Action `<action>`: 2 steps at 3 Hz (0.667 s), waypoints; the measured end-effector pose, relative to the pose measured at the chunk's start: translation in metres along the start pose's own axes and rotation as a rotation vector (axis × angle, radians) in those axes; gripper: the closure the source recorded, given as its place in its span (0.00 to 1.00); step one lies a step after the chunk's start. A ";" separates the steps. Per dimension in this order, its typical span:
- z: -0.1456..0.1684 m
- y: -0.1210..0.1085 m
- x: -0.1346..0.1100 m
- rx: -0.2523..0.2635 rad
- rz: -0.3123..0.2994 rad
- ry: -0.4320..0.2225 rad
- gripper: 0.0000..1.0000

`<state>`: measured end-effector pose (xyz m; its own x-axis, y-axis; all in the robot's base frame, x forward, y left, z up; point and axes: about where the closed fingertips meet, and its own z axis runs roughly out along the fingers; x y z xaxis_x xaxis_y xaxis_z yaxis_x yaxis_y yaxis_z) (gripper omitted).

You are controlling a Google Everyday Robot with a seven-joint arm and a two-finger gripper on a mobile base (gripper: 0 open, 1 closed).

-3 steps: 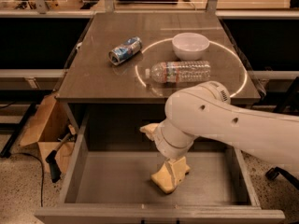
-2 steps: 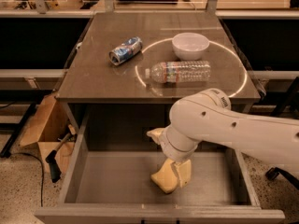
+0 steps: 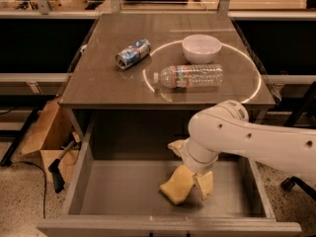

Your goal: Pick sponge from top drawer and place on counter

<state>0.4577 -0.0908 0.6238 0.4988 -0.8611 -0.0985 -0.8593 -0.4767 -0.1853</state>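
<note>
The top drawer [image 3: 98, 201] is pulled out below the counter [image 3: 98, 78]. The pale yellow sponge [image 3: 175, 189] lies in the drawer, right of the middle and near the front, with one edge tipped up. My gripper [image 3: 190, 166] reaches down into the drawer right over the sponge. Its cream fingers are apart: one finger [image 3: 205, 185] touches the sponge's right side and the other [image 3: 176, 146] stands behind it. The sponge's upper edge lies between them. The white arm hides the drawer's right rear part.
On the counter lie a crushed can [image 3: 132, 53], a clear plastic bottle [image 3: 190, 76] on its side and a white bowl [image 3: 201, 48], in or near the white circle. A cardboard box [image 3: 42, 139] and a black tool [image 3: 58, 172] sit on the floor at the left.
My arm has shifted slightly to the right and lower over the sponge. The sponge stays in about the same place in the drawer.
</note>
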 end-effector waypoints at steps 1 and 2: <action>0.019 0.017 0.014 -0.041 0.023 -0.009 0.00; 0.019 0.017 0.014 -0.041 0.023 -0.009 0.00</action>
<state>0.4523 -0.1078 0.6009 0.4801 -0.8701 -0.1109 -0.8742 -0.4642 -0.1428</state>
